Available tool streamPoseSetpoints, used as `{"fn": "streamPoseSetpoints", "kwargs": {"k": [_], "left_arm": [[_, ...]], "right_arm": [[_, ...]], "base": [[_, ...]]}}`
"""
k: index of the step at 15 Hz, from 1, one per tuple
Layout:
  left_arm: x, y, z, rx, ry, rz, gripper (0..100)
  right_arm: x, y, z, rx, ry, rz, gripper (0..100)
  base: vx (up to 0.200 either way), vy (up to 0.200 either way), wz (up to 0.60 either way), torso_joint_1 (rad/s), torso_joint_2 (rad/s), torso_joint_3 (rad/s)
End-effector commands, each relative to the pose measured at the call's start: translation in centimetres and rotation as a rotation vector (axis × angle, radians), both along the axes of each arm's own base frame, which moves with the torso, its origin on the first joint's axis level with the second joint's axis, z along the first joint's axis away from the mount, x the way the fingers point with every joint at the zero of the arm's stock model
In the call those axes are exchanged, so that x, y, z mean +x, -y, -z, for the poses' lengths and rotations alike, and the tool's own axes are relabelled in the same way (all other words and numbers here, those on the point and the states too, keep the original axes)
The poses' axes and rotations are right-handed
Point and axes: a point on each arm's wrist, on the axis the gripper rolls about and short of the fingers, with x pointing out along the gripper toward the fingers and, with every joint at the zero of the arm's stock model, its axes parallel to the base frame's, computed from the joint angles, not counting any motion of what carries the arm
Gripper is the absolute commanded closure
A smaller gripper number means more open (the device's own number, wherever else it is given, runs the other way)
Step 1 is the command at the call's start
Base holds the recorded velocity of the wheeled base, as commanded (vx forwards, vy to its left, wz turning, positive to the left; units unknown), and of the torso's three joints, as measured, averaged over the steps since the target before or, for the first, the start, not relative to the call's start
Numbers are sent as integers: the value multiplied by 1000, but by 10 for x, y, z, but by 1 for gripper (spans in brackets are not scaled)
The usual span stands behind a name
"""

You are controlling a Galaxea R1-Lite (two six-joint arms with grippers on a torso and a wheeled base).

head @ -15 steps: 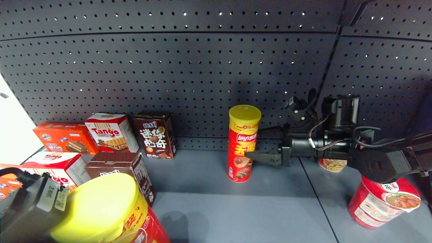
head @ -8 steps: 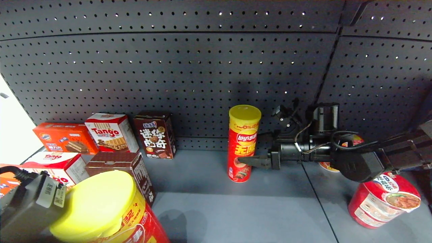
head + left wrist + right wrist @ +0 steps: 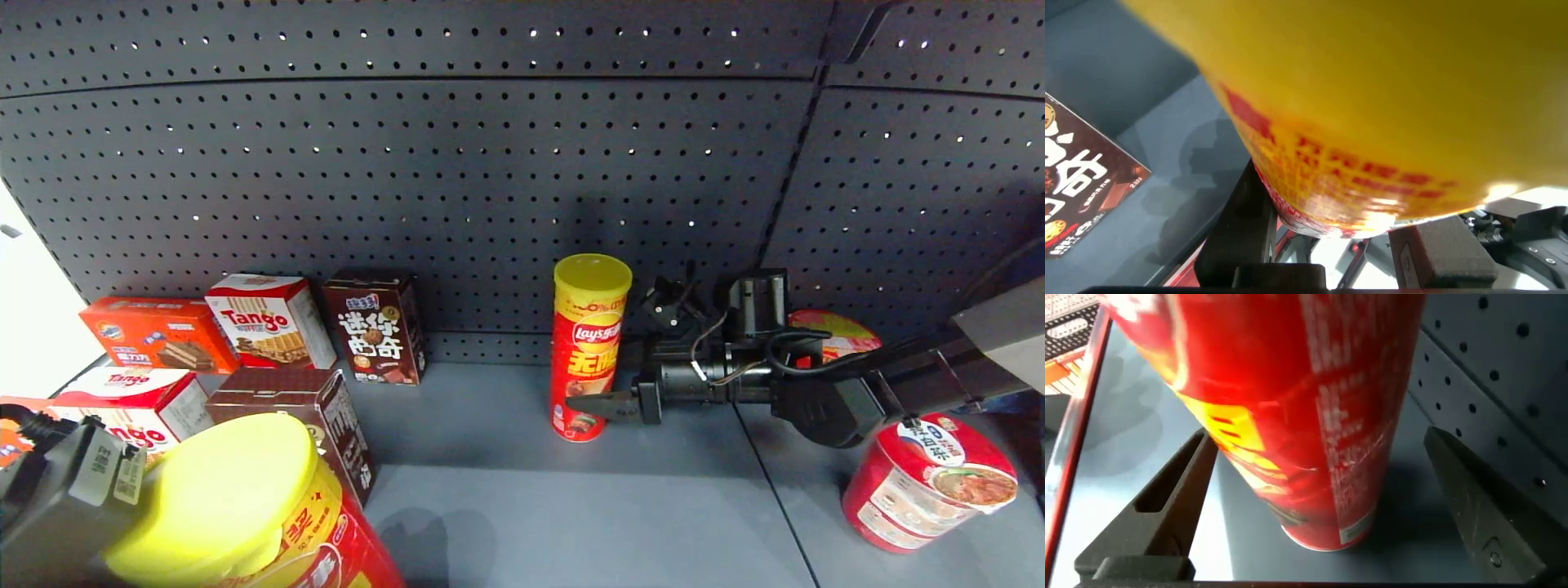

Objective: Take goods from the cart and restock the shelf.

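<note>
A tall red chips can with a yellow lid (image 3: 591, 347) stands upright on the grey shelf (image 3: 506, 425), near the pegboard back wall. My right gripper (image 3: 589, 402) is open low around this can; in the right wrist view the can (image 3: 1315, 416) sits between the two spread fingers (image 3: 1167, 506), with a gap on each side. My left gripper (image 3: 122, 523) is at the near left, shut on a second yellow-lidded chips can (image 3: 237, 498), held in front of the shelf. That can (image 3: 1372, 98) shows very close in the left wrist view, with a finger (image 3: 1241, 229) against it.
Wafer and chocolate snack boxes (image 3: 269, 322) are stacked at the shelf's left. A red cup noodle (image 3: 931, 482) stands near the front right, another (image 3: 824, 327) behind my right arm. A seam (image 3: 767, 490) splits the shelf floor. Bare shelf lies between the boxes and the standing can.
My right gripper has moved left and lower, and its fingers now straddle the base of the standing can. The can in my left gripper has drifted slightly left.
</note>
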Motion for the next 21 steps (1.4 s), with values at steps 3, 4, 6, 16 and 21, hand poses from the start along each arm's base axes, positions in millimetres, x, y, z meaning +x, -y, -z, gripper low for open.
{"fn": "streamPoseSetpoints", "kwargs": {"k": [3, 4, 6, 16, 21], "left_arm": [[0, -2, 0, -7, -3, -15, 100], [0, -2, 0, -9, 0, -16, 100], [-1, -3, 1, -5, -5, -18, 100], [-6, -9, 7, -7, -6, -35, 100], [-5, -8, 5, -12, 2, -37, 100]], "right_arm": [[4, -3, 12, -11, -11, -9, 100], [4, -3, 12, -10, -6, -5, 100], [3, -5, 12, -11, -8, -10, 100], [-45, -10, -21, -21, 38, 15, 100], [-89, 3, -33, -31, 48, 29, 100]], "base": [[0, 0, 0, 0, 0, 0], [0, 0, 0, 0, 0, 0], [0, 0, 0, 0, 0, 0], [0, 0, 0, 0, 0, 0], [0, 0, 0, 0, 0, 0]]}}
